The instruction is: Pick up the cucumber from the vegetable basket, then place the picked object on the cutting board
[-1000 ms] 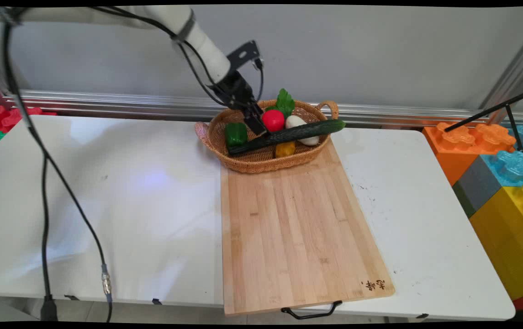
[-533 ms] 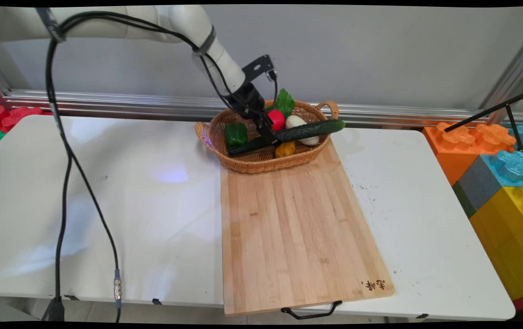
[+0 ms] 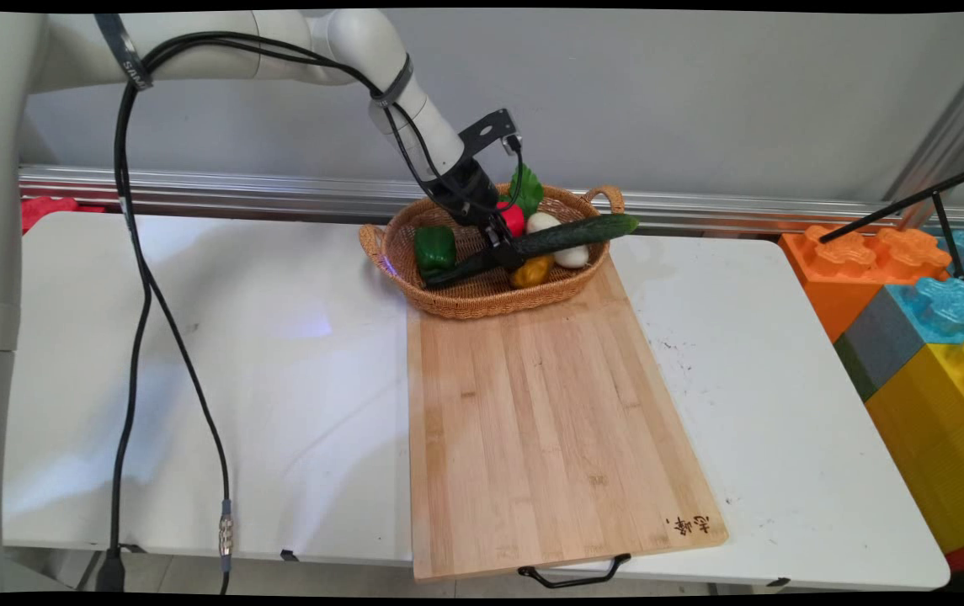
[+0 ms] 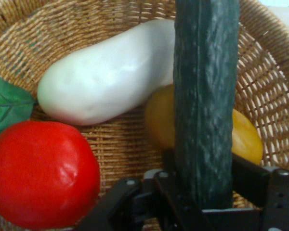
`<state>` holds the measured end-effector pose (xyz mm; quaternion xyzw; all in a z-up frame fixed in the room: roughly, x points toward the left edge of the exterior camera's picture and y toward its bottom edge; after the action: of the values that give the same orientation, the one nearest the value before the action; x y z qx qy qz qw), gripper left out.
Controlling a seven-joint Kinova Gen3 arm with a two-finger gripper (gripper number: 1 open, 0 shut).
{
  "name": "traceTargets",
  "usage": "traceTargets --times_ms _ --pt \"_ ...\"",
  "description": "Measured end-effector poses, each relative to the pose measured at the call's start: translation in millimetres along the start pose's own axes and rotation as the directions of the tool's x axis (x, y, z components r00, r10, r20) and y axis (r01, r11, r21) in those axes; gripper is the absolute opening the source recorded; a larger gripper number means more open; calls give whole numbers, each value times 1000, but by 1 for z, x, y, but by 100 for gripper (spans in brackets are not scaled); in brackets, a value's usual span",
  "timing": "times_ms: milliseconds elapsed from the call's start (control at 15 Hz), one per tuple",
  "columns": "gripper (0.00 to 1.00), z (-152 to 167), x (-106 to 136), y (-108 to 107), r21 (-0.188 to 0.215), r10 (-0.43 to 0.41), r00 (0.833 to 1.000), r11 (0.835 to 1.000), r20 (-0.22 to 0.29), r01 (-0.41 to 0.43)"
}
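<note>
One long dark green cucumber [image 3: 532, 249] lies slantwise across the oval woven wicker basket [image 3: 456, 303], its right end poking out over the far right rim and its left end sunk down inside near the basket's front left. The black two-finger gripper [image 3: 505, 252] is down in the basket and clamped around the cucumber about midway along its length; the hand view shows the cucumber [image 4: 204, 106] running straight up between the fingers, which sit tight against its sides. Just behind the gripper is a round red tomato [image 3: 516, 220], partly hidden by the hand, with a green leafy vegetable [image 3: 525, 187] standing up at the basket's back rim. A smooth white eggplant-shaped piece [image 3: 561, 244] lies under the cucumber to the right, and a small yellow vegetable [image 3: 531, 271] sits beneath the cucumber toward the front. A green bell pepper [image 3: 434, 247] rests in the basket's left part, apart from the gripper. The basket stands on the far end of a long light wooden cutting board [image 3: 549, 421], which lies on the white table [image 3: 195, 379]. Big coloured plastic blocks [image 3: 928, 337] are stacked off the table's right side.
</note>
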<state>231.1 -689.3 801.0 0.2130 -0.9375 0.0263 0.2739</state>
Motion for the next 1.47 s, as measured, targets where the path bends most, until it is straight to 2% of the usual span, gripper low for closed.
traceTargets --times_ms 267,467,800,1000,1200,1467 --pt "0 -11 3 7 -16 -23 1000 1000 -12 22" --pt "0 -27 5 13 -11 -43 999 999 -30 42" --pt "0 -77 14 36 39 -74 991 996 -113 79" --pt "0 -103 18 64 43 -84 987 995 -137 91" --pt "0 -116 20 103 10 -94 987 995 -128 96" --pt "0 -115 21 162 -40 -102 990 994 -101 98"
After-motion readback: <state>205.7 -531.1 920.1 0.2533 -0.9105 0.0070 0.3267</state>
